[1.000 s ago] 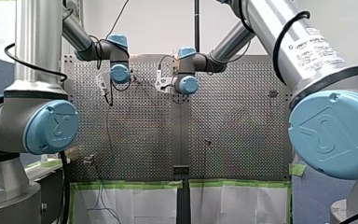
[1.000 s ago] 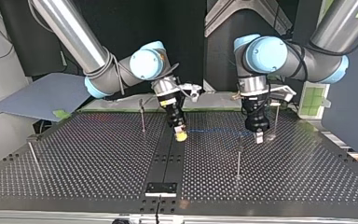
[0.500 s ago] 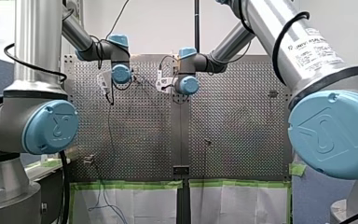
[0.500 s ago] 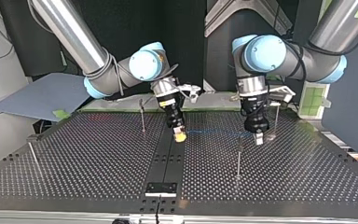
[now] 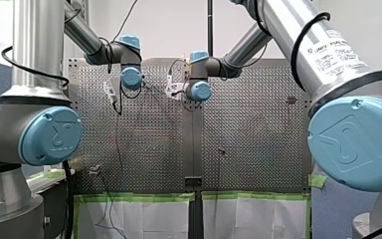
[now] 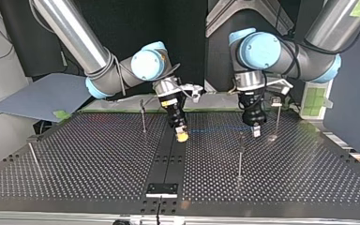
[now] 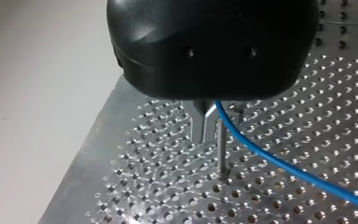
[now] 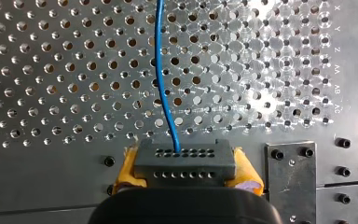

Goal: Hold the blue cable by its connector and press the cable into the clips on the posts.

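Observation:
In the right wrist view my right gripper [image 8: 186, 173] has its yellow pads shut on the dark grey connector [image 8: 185, 156]. The blue cable [image 8: 162, 84] leaves the connector and runs ahead over the perforated plate. In the left wrist view my left gripper [image 7: 205, 136] has its metal fingers shut on the blue cable [image 7: 279, 163], which trails away behind them. A thin post [image 7: 221, 154] stands right beside those fingers. In the top view my right gripper [image 6: 182, 136] is near the middle. My left gripper [image 6: 256, 133] is to its right, with the cable [image 6: 218, 130] stretched between them.
More thin posts stand on the table in the top view: one [image 6: 143, 116] beside my right gripper, one [image 6: 240, 157] in front of my left gripper, one [image 6: 277, 119] to its right and one [image 6: 33, 157] at the far left. A black plate [image 6: 161, 189] sits at the near edge.
My left gripper has moved a little to the top view's left and away from that camera, carrying the cable with it. My right gripper has stayed where it was.

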### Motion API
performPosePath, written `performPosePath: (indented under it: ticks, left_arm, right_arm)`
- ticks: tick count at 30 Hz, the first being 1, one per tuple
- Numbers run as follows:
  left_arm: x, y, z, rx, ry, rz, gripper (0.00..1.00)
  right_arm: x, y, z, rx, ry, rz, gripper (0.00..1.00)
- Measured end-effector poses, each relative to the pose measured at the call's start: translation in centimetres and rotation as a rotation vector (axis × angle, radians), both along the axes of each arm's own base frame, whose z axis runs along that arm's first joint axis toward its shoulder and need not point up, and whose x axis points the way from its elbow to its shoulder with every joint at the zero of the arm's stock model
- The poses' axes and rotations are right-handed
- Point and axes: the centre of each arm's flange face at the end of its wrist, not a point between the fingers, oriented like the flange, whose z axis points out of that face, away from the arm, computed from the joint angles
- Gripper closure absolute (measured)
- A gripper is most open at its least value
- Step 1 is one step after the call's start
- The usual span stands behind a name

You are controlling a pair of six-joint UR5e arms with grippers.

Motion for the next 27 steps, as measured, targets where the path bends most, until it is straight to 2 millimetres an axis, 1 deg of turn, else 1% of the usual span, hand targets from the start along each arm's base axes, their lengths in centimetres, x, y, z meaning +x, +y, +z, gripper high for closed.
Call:
performPosePath:
  ticks: [7,15,21,27]
  left_arm:
    - [0.4,-0.3,0.4,-0.006,-0.037,-0.029,1.00]
    - [1.1,0.2,0.7,-0.010,-0.066,-0.040,1.00]
    - [1.0,0.3,0.6,-0.009,-0.057,-0.035,1.00]
    - [0.7,-0.1,0.3,-0.011,-0.038,-0.042,1.00]
  right_arm:
    - [0.1,0.1,-0.1,0.002,0.002,0.001,1.00]
    - [-0.1,-0.3,-0.2,0.002,0.002,-0.005,1.00]
    - [-0.2,-0.3,-0.3,0.003,0.003,-0.006,1.00]
    - [-0.2,-0.4,-0.3,0.003,0.003,-0.007,1.00]
